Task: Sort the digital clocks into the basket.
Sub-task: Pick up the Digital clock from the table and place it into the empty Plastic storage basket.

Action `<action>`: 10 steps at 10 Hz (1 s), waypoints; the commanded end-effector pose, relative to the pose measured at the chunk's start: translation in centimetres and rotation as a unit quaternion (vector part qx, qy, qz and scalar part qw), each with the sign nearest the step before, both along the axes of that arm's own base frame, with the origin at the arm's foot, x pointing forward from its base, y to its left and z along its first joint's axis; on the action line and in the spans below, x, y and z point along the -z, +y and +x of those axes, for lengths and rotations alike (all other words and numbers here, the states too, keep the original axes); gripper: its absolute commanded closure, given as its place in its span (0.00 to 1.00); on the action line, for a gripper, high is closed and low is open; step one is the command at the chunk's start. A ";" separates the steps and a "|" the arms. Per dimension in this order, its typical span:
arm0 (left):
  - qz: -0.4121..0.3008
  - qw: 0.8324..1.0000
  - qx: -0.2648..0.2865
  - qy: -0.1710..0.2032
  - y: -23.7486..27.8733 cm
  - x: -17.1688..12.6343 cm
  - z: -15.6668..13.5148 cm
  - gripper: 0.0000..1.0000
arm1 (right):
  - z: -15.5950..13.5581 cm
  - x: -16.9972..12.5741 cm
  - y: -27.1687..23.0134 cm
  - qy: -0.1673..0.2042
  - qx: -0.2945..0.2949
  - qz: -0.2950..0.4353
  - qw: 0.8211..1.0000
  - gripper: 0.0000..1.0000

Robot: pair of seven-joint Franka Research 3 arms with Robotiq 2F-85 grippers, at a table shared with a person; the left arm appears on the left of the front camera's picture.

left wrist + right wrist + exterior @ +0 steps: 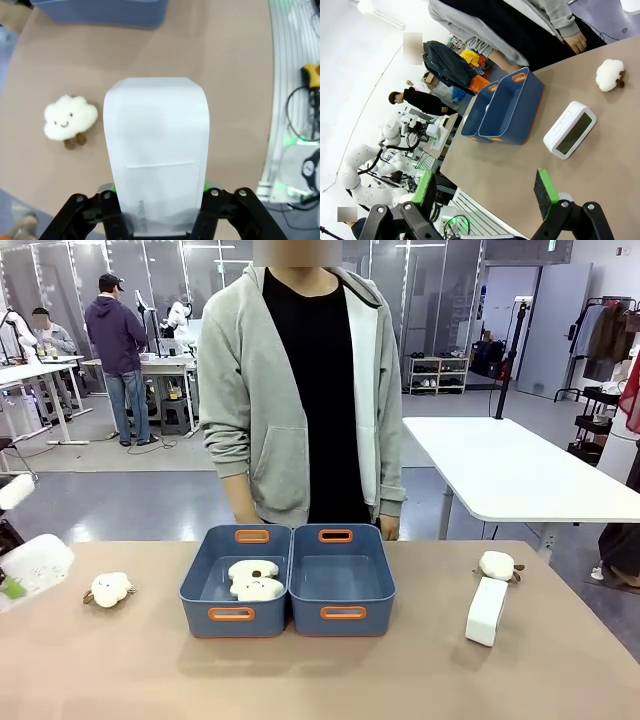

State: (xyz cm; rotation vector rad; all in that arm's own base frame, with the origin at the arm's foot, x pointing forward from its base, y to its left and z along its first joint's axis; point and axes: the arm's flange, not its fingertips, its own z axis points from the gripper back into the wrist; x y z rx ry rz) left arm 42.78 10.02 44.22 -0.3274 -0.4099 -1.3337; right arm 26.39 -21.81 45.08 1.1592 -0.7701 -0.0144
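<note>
So far, neither clock is binned. Near edge, L: the left gripper (157, 192) is clamped on the first digital clock (156, 150) at one short end, pads on both sides. The clock looks clear of the table (235, 100), w/ a cloud plush (70, 117) beside it. Near edge, R: the right gripper (485, 192) gapes wide, empty. The second digital clock (570, 129) lies flat ahead of its jaws, well apart, w/ another plush (610, 75) beyond. Mid-table: the left bin (265, 618) holds plush toys (255, 580); the joined basket (310, 615) is bare, prob. the target. Left to do: both drops.
</note>
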 end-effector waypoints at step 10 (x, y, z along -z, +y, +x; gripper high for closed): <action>0.019 0.991 0.134 -0.006 -40.6 -6.7 8.4 1.00 | 0.0 -0.1 0.0 -0.008 0.002 0.003 1.000 0.00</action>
